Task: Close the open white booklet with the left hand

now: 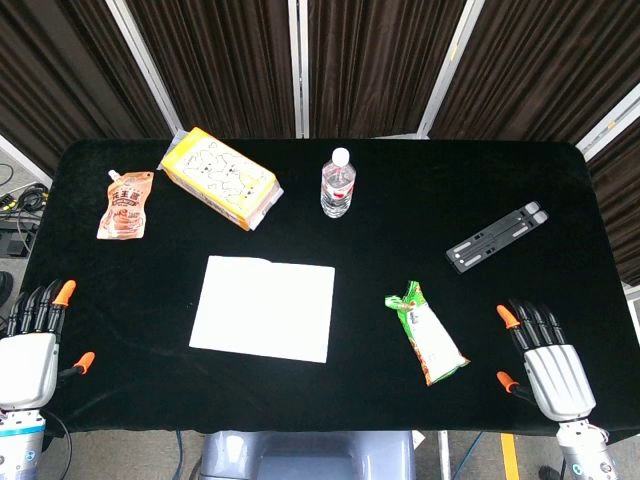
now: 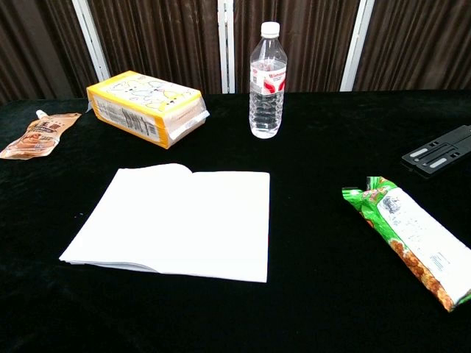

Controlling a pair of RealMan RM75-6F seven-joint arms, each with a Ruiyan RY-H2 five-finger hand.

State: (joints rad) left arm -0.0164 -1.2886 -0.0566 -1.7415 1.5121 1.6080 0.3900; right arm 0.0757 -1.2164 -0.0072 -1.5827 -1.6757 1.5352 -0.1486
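The white booklet (image 1: 264, 307) lies open and flat on the black table (image 1: 400, 250), near its front centre; in the chest view the booklet (image 2: 176, 220) shows a spine fold left of its middle and a slightly lifted left page. My left hand (image 1: 30, 355) hovers over the table's front left corner, fingers spread, holding nothing, well left of the booklet. My right hand (image 1: 545, 362) hovers over the front right corner, fingers apart and empty. Neither hand appears in the chest view.
A yellow box (image 1: 220, 178), an orange pouch (image 1: 126, 205) and a water bottle (image 1: 339, 183) stand along the back. A green snack bag (image 1: 427, 333) lies right of the booklet; a black folding stand (image 1: 496, 237) is farther right.
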